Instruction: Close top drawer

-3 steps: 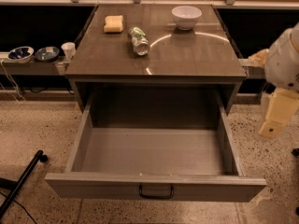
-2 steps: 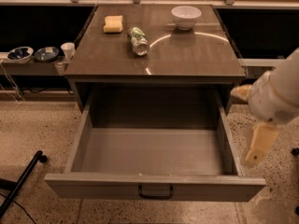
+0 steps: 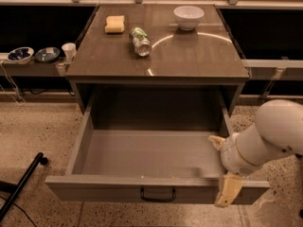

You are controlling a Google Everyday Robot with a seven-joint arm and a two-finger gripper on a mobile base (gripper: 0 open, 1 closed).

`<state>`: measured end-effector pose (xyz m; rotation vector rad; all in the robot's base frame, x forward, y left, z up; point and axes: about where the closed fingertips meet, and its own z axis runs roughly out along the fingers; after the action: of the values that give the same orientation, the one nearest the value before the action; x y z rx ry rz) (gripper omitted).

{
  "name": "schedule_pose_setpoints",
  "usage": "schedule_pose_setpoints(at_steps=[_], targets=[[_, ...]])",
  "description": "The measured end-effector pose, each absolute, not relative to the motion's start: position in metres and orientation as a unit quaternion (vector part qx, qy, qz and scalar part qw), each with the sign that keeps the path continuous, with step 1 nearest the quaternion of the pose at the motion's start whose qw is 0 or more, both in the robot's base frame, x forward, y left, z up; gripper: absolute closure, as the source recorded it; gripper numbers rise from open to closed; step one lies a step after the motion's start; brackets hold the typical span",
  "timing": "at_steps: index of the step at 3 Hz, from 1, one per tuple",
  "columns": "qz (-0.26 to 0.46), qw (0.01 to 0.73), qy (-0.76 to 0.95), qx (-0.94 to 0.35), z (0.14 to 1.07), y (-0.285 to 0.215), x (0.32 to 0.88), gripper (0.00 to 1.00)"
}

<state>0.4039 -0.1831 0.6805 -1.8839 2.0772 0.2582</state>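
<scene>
The top drawer (image 3: 118,189) is pulled far out of the grey-brown cabinet (image 3: 189,65), and its inside is empty. Its flat front panel faces me with a small dark handle (image 3: 157,195) at the centre. My gripper (image 3: 222,167) is at the drawer's front right corner, on the white arm (image 3: 272,136) that comes in from the right. It is open: one beige finger (image 3: 217,142) hangs over the drawer's inner right side and the other (image 3: 228,191) lies in front of the front panel. The lower drawers are hidden under the open one.
On the cabinet top are a white bowl (image 3: 189,17), a yellow sponge (image 3: 115,23) and a drink can lying on its side (image 3: 140,41). A low shelf at the left holds two dishes (image 3: 20,54) and a cup (image 3: 69,50). A black leg (image 3: 21,186) crosses the speckled floor at lower left.
My gripper has come down and leftward from beside the cabinet's right edge to the drawer's front right corner. The drawer has not moved.
</scene>
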Motion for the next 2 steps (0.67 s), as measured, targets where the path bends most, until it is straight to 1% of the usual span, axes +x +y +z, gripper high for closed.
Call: schedule_pose_setpoints(at_steps=[1,2], targets=[[0.092,0.175,0.717,-0.668,0.657,-0.167,0.405,0.25],[0.081,0.204,0.704,-0.675,0.666,-0.153,0.417,0.31]])
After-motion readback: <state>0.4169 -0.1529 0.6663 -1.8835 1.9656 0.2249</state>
